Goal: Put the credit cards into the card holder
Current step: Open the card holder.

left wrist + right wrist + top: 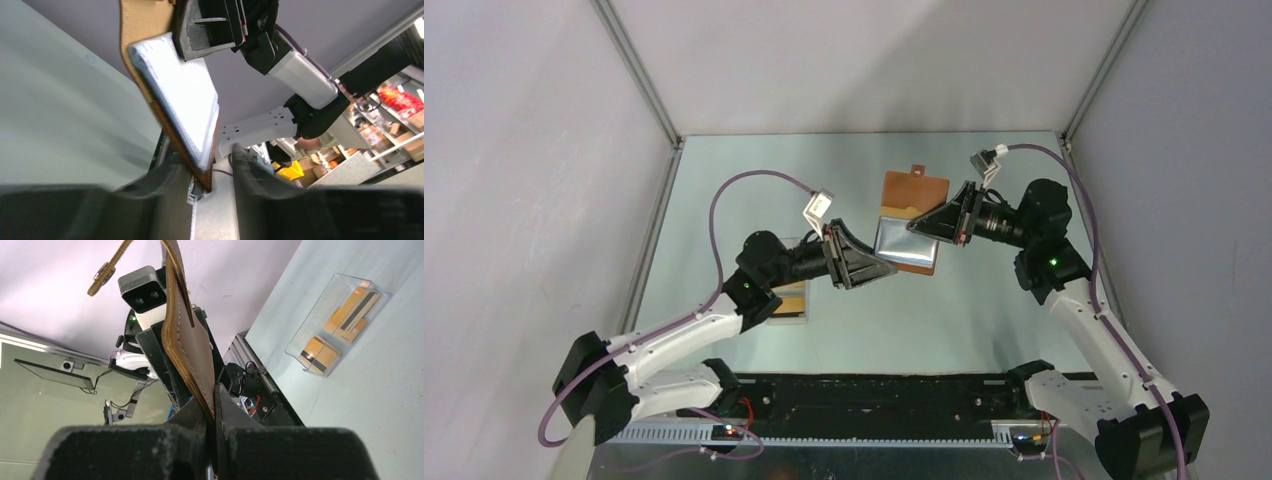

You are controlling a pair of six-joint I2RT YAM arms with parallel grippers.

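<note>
The brown leather card holder [911,215] is held open above the table, snap tab toward the back and grey-blue pockets [185,100] toward the front. My right gripper [936,222] is shut on the brown flap [187,340], which is pinched between its jaws [212,395]. My left gripper [886,268] is open, and the holder's lower corner sits between its fingers [210,167], close to the left one. Several orange-gold credit cards [350,312] with dark stripes lie in a clear plastic box [792,300] on the table under my left arm.
The clear box [330,295] lies near the table's left front. Grey walls enclose the table on the left, back and right. A black rail [874,390] with the arm bases runs along the near edge.
</note>
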